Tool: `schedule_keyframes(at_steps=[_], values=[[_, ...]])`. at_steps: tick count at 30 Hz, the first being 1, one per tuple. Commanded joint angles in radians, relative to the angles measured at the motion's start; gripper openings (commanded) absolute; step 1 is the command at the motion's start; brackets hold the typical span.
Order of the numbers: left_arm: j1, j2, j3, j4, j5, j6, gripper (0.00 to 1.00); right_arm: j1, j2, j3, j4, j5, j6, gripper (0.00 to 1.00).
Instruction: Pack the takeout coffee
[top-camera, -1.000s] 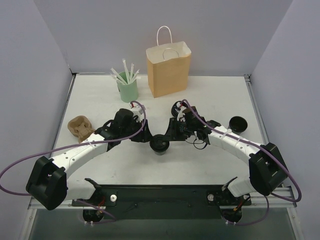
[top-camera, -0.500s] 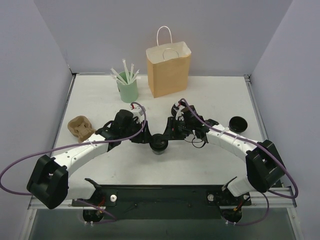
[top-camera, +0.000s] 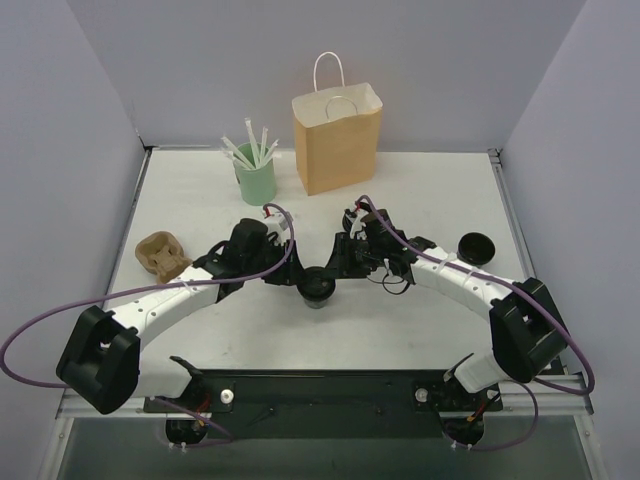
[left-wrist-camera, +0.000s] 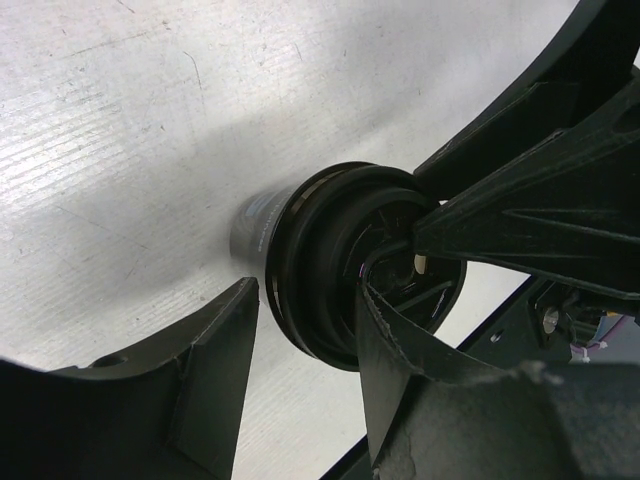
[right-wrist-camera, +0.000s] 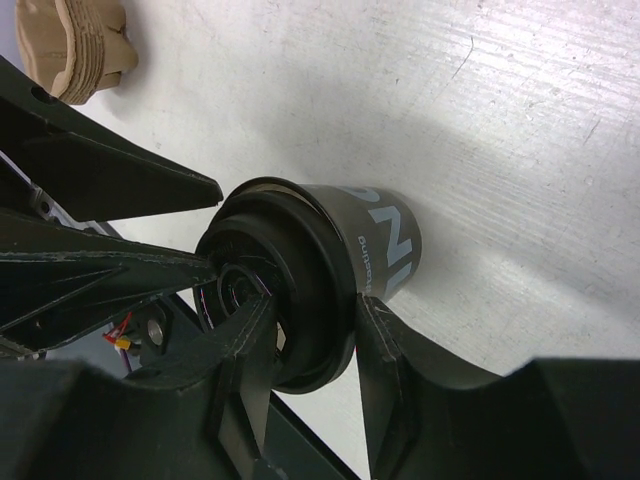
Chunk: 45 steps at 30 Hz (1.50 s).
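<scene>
The lidded takeout coffee (top-camera: 317, 290) stands on the worktop (top-camera: 420, 190), right pincer (right-wrist-camera: 315, 320) clamped on its rim. Left pincer (left-wrist-camera: 308, 290) straddles it, grip unclear. Mint cup (top-camera: 255, 183) holds white sticks (top-camera: 250, 148).

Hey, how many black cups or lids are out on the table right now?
3. A lidded black cup stands at the middle of the table; two more round black pieces, cups or lids, I cannot tell, sit toward its right edge and partly hidden behind my right pincer. The paper bag could hide more.
</scene>
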Motion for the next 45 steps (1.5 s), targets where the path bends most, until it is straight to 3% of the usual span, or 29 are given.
schedule_keyframes(at_steps=[1,7,12,27,40,45], values=[[0.007,-0.009,0.004,0.01,-0.008,0.021,0.52,-0.005,0.005,0.042,-0.022,0.027,-0.022,0.32],[0.007,-0.026,0.02,-0.009,-0.019,0.019,0.52,-0.003,-0.012,0.065,-0.073,0.035,-0.03,0.31],[0.007,-0.032,0.03,-0.009,-0.011,0.014,0.5,-0.003,-0.003,0.085,-0.108,0.043,-0.033,0.46],[0.007,-0.035,0.043,-0.025,-0.009,0.019,0.49,-0.005,-0.028,0.131,-0.212,0.082,-0.027,0.46],[0.005,-0.032,0.049,-0.025,-0.006,0.014,0.49,0.002,-0.057,0.137,-0.246,0.09,-0.032,0.26],[0.005,-0.034,0.049,-0.022,-0.002,0.008,0.49,0.006,-0.055,0.143,-0.252,0.087,-0.032,0.23]])
